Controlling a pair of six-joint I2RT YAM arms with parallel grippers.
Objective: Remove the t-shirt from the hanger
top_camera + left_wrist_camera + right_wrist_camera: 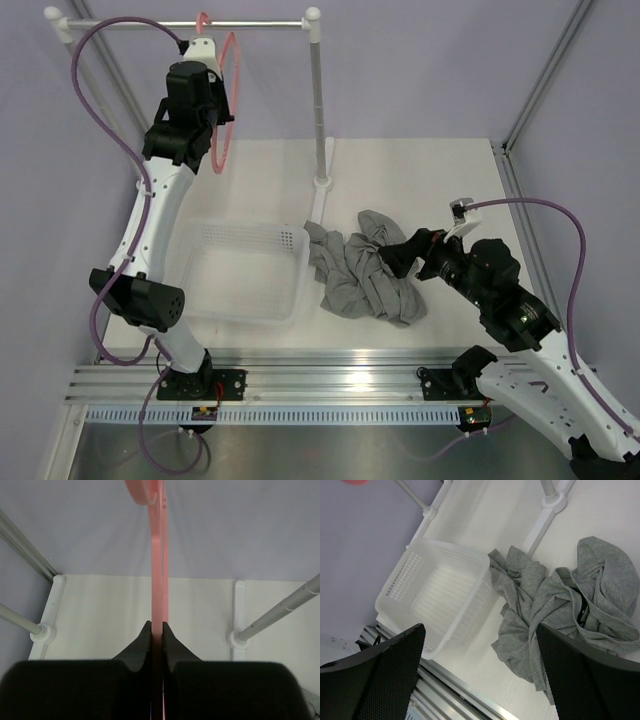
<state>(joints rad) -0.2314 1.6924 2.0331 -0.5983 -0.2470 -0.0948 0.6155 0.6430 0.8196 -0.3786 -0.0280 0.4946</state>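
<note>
Top external view: at far left the left arm is raised to the rail (260,22), from which the hanger (157,580) is hung by its hook. The hanger is seen bare, a thin pink loop hanging below the rail beside the wrist. In the left wrist view the hanger is seen edge-on, and the left gripper (157,635) is clamped onto it, both black fingers pressed flat against its sides with no gap showing. Which part of the loop is gripped cannot be told.

Lower and further right, a white basket (296,280) is set on the table (420,180), between the left arm and the post (318,100) of the rail.

Just right of the basket the t-shirt (355,275) is found, off the hanger and dropped in a crumpled grey heap on the table. Its left edge lies just beside the basket's right wall, and its upper folds are near the foot of the post. In the right wrist view it is shown bunched and folded over itself, with one loose flap spread toward the near edge.

At the right, the right gripper (392,258) is held well above the table at the right edge of the heap, pointed toward it. Its fingers (395,665) are spread wide apart and nothing is held between them. The cloth is not touched.
</note>
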